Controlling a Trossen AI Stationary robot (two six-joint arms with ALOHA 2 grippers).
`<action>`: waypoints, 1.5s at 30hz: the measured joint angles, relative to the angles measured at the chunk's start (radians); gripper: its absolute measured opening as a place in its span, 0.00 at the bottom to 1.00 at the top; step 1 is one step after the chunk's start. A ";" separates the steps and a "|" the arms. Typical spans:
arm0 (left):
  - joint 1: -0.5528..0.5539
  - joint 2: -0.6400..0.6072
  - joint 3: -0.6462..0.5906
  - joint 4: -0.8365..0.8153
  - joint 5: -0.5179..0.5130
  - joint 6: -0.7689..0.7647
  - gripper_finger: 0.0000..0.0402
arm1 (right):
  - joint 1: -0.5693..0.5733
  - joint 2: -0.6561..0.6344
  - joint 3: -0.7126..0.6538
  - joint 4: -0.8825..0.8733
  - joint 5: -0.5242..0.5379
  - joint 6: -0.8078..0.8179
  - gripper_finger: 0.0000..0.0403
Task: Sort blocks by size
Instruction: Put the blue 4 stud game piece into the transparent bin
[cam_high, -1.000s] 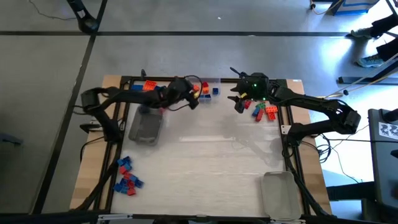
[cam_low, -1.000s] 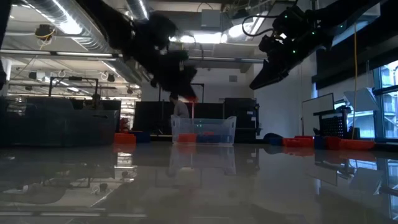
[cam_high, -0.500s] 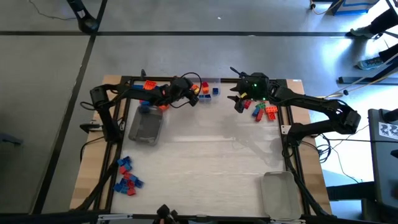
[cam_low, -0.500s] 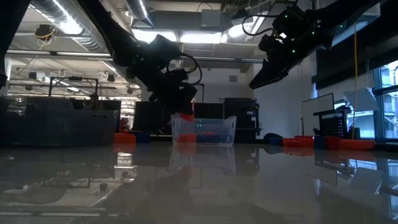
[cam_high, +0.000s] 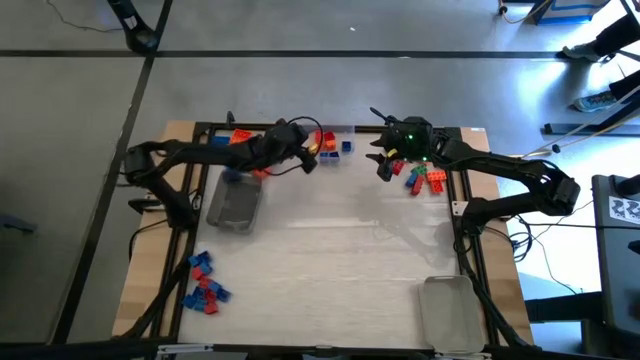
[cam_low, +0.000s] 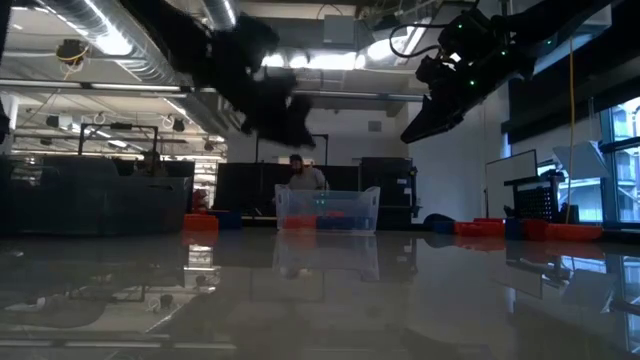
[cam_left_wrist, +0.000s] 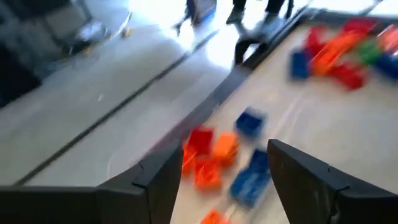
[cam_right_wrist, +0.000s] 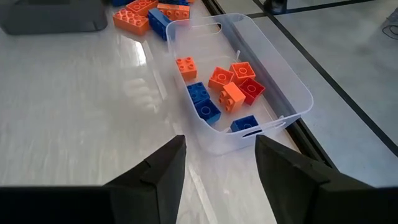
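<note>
No readable writing. Your left gripper (cam_high: 312, 160) hangs over the clear tray (cam_right_wrist: 292, 87) of blocks (cam_right_wrist: 225, 92), fingers apart, empty; right gripper (cam_high: 381, 166) beside tray, fingers apart.

This was a large robotics lab or industrial workshop. The low view looked across the glossy desk (cam_low: 320, 300) into an open hall with exposed silver ventilation ducts (cam_low: 110, 45), strip lights (cam_low: 320, 62) on a bare ceiling, dark cabinets (cam_low: 385, 190) and a whiteboard (cam_low: 505, 185). A person (cam_low: 300, 172) stood far back. From above, a polished concrete floor (cam_high: 300, 90) surrounded the black-framed wooden desk, with cables (cam_high: 545, 255) trailing beside it.
</note>
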 joint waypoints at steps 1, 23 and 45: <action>-0.016 -0.029 0.000 -0.017 0.001 0.008 0.54 | 0.000 0.000 0.000 0.000 0.000 0.000 0.48; -0.577 -0.274 0.000 -0.580 -0.015 -0.113 0.55 | 0.000 0.000 0.000 -0.004 0.003 0.000 0.48; -0.855 -0.277 0.006 -0.874 -0.010 -0.574 0.55 | 0.000 0.000 0.000 -0.004 0.003 0.002 0.48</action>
